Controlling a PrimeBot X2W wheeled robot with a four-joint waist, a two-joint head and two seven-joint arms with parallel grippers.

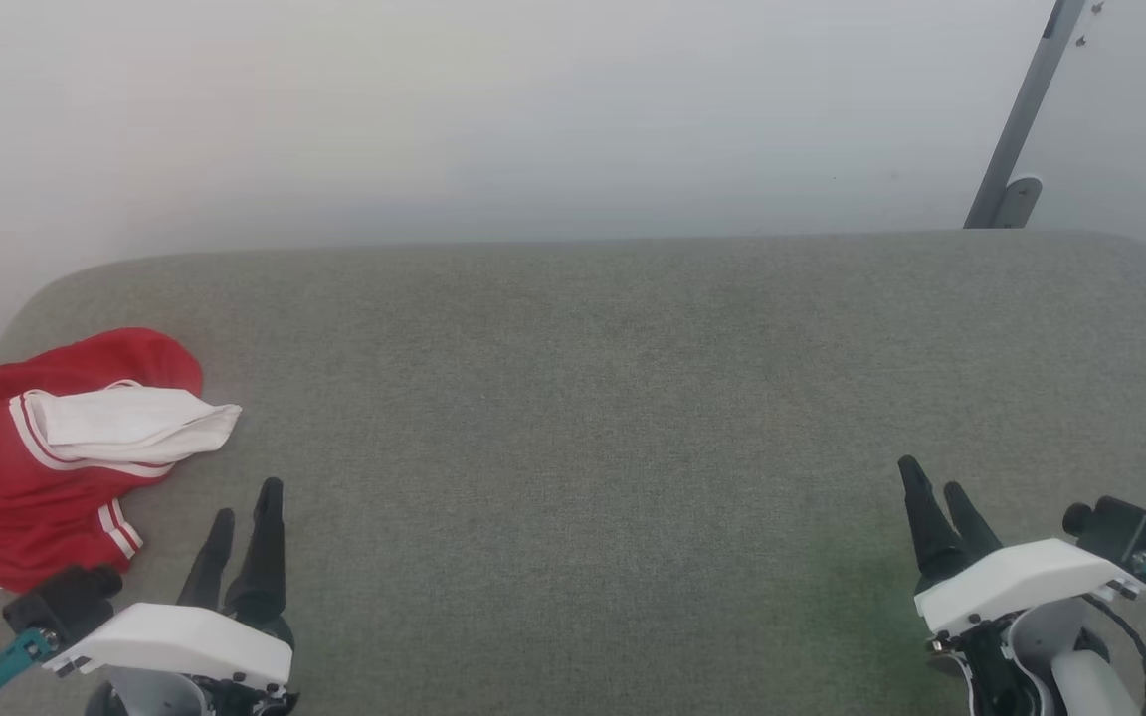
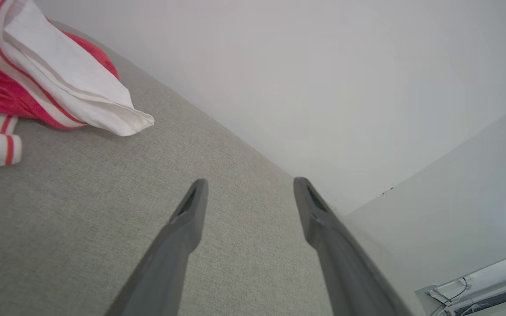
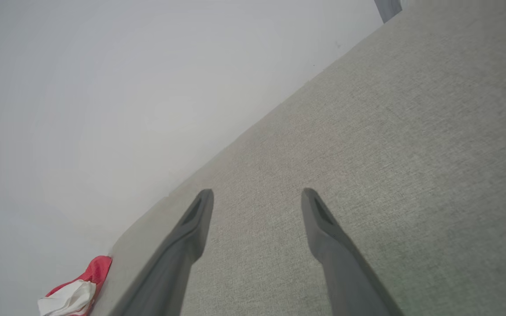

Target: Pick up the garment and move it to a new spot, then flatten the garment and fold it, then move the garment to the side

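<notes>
Near the garment [image 1: 36, 467], left arm [image 1: 185, 636] low, jaws apart.

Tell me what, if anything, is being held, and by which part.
Nothing is held. The left gripper and right gripper are open and empty; the bright red fabric garment with white cuffs lies untouched.

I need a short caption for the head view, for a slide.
Red garment lies crumpled at left; left gripper and right gripper are open, empty.
</notes>
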